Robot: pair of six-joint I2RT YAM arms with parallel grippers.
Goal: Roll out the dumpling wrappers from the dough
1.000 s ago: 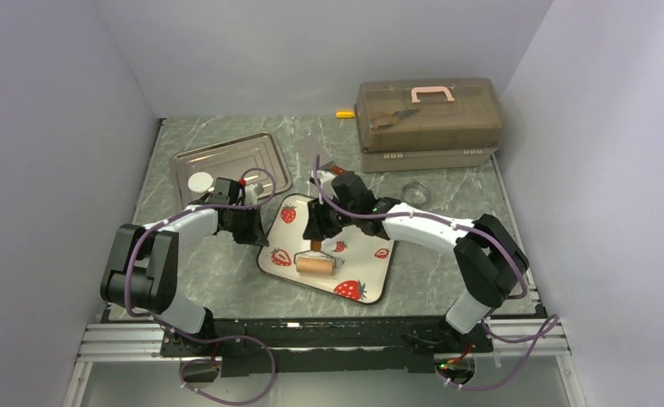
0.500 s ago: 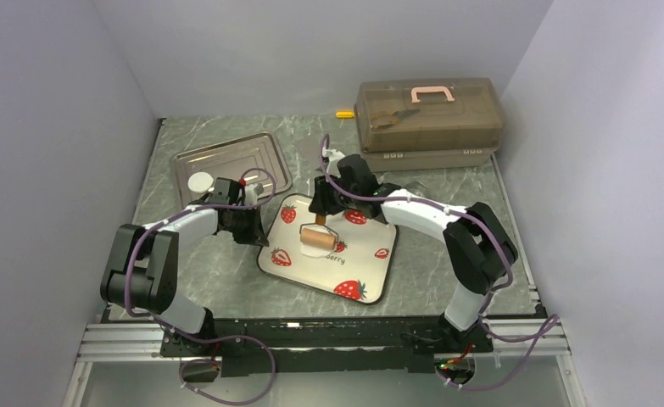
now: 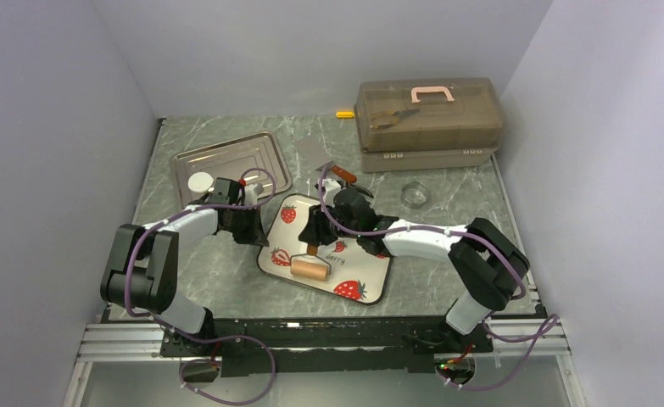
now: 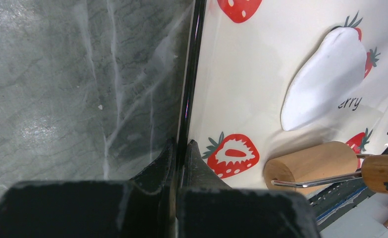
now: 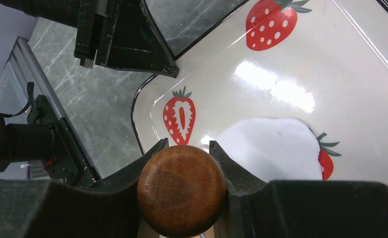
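Right claw [image 5: 187, 146], clamped on the roller handle [image 5: 181, 196], has drawn the roller [image 4: 310, 164] back off the flattened dough [image 4: 325, 79]. Left claw [image 4: 181, 148] pinches the plate [image 4: 261, 59] rim. Stroke complete.

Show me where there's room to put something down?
Bare table lies near-left of the plate, and again beyond the tray at the far edge. The tray's back half is bare too. Crowded: the plate, with roller and dough.

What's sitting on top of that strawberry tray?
Flattened white dough and a wooden roller, whose handle the right gripper holds. The left gripper pinches the tray by its rim. In the top view, the right arm covers part of the tray.
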